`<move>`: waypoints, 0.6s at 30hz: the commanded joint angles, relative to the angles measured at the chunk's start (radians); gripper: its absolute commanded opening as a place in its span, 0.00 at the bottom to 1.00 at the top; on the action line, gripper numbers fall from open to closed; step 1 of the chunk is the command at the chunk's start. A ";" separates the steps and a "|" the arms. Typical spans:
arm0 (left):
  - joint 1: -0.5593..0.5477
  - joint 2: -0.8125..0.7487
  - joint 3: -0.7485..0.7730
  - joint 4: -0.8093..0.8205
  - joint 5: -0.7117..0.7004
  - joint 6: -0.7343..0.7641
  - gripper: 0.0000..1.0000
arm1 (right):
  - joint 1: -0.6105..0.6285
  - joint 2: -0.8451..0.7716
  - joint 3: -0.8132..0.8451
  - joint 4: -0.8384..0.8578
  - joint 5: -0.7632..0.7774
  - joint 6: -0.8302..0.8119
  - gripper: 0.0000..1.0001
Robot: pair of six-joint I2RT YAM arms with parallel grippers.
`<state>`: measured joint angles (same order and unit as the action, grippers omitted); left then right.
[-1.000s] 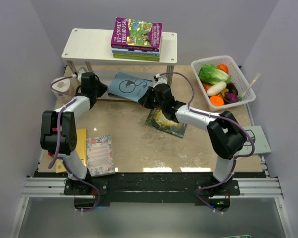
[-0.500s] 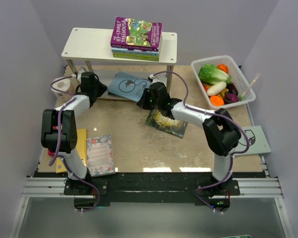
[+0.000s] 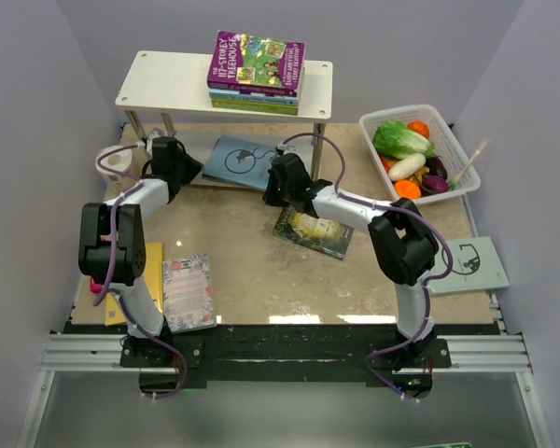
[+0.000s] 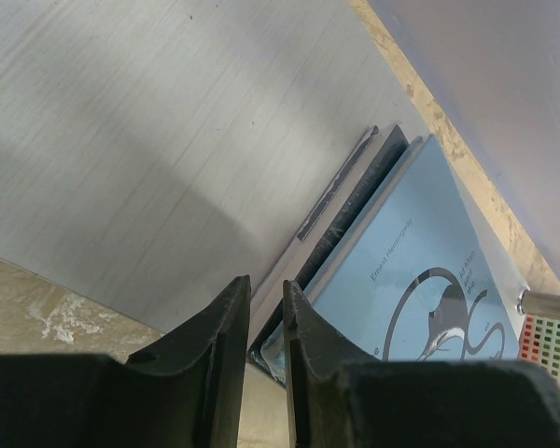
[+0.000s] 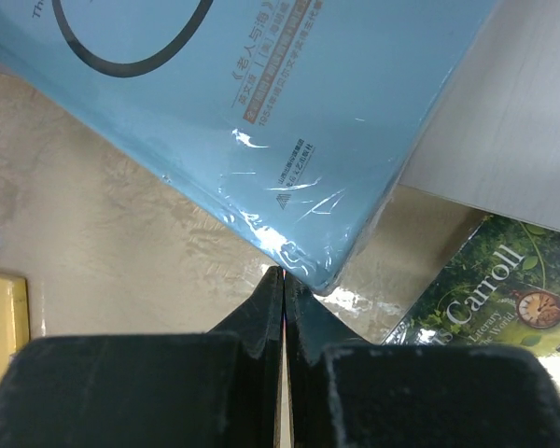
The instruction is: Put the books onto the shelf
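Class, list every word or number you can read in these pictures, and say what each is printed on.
"117-STOREY TREEHOUSE": the purple book, topmost on the shelf.
"Carroll": the green book.
"Ernest Hemingway", "老人与海": the light-blue book.
Too small or blurred to read: the smallest print on the light-blue book, and the label on the pink floral book.

1. The left arm (image 3: 135, 201) is reaching toward the upper left, the left gripper (image 4: 266, 313) holding its jaws a narrow slit apart.
2. The right arm (image 3: 355, 210) is stretching toward upper centre, the right gripper (image 5: 282, 273) pressing its jaws together.
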<state>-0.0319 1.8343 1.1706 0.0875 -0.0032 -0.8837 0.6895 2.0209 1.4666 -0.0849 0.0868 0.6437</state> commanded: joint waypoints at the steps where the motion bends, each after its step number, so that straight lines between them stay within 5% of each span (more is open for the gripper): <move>1: 0.018 -0.018 0.006 0.043 0.022 -0.014 0.25 | -0.005 -0.010 0.060 -0.015 0.059 -0.012 0.00; 18: 0.023 -0.044 0.004 0.035 0.023 -0.015 0.25 | -0.022 0.016 0.113 -0.030 0.090 -0.003 0.00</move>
<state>-0.0280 1.8339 1.1706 0.0875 0.0105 -0.8841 0.6827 2.0251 1.5223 -0.1165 0.1368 0.6460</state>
